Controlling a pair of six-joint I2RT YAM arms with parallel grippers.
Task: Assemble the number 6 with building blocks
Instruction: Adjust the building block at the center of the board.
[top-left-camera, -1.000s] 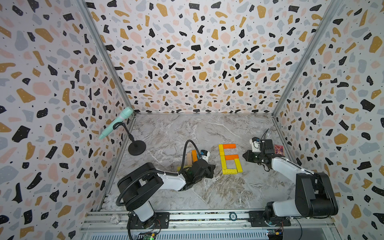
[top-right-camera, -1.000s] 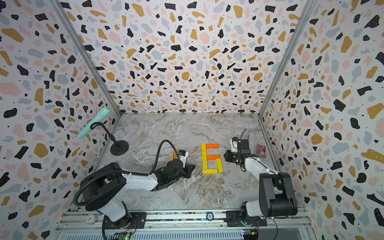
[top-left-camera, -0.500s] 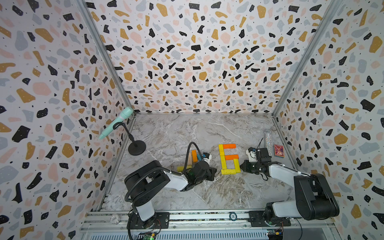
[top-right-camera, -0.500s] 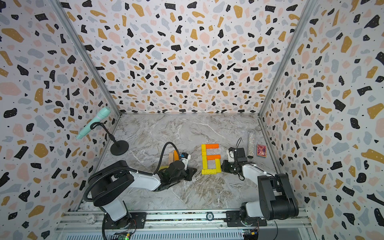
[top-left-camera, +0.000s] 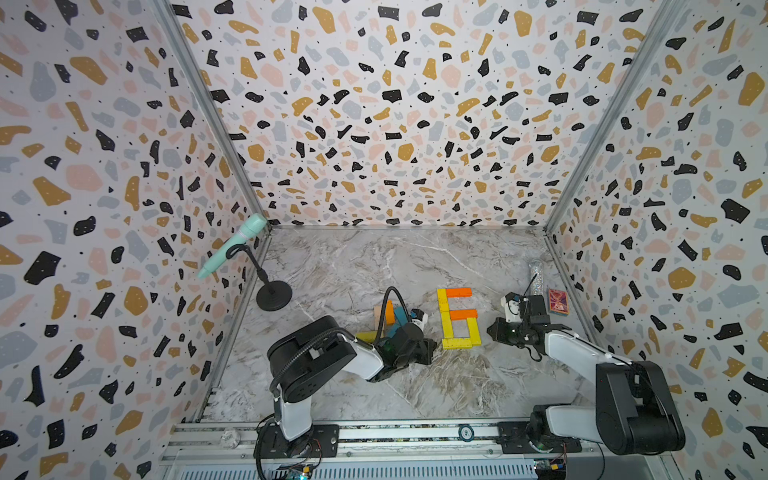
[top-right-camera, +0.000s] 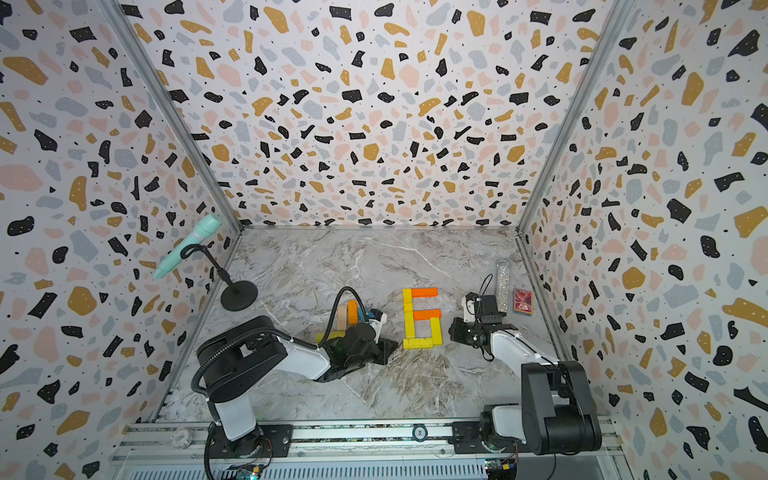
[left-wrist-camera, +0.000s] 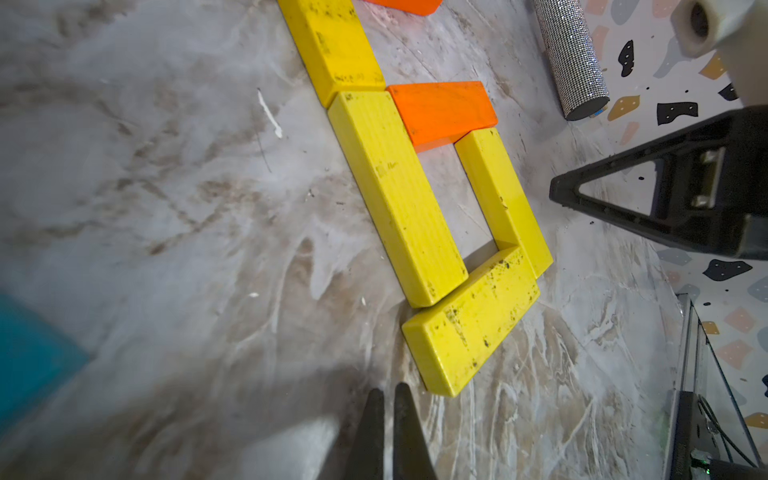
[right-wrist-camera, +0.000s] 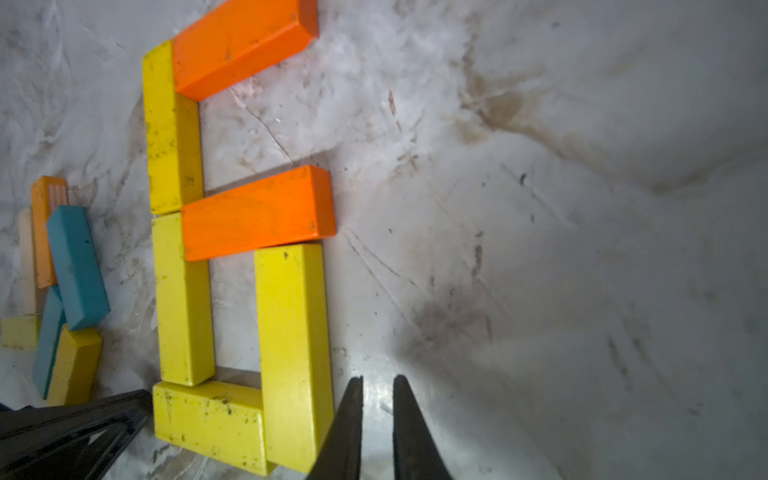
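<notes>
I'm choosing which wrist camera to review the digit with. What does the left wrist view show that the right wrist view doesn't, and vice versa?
Only the left wrist view: the glittery cylinder and the speckled wall. Only the right wrist view: the digit's top orange block whole, and the spare blocks, just a teal blur in the left one. Both: the yellow lower loop, the middle orange block, the marble table, the left gripper and the right gripper.

Number 6 (top-left-camera: 445, 328) laid flat — four yellow planks, two orange, touching; spare building blocks (top-left-camera: 390, 312) heaped nearby.
</notes>
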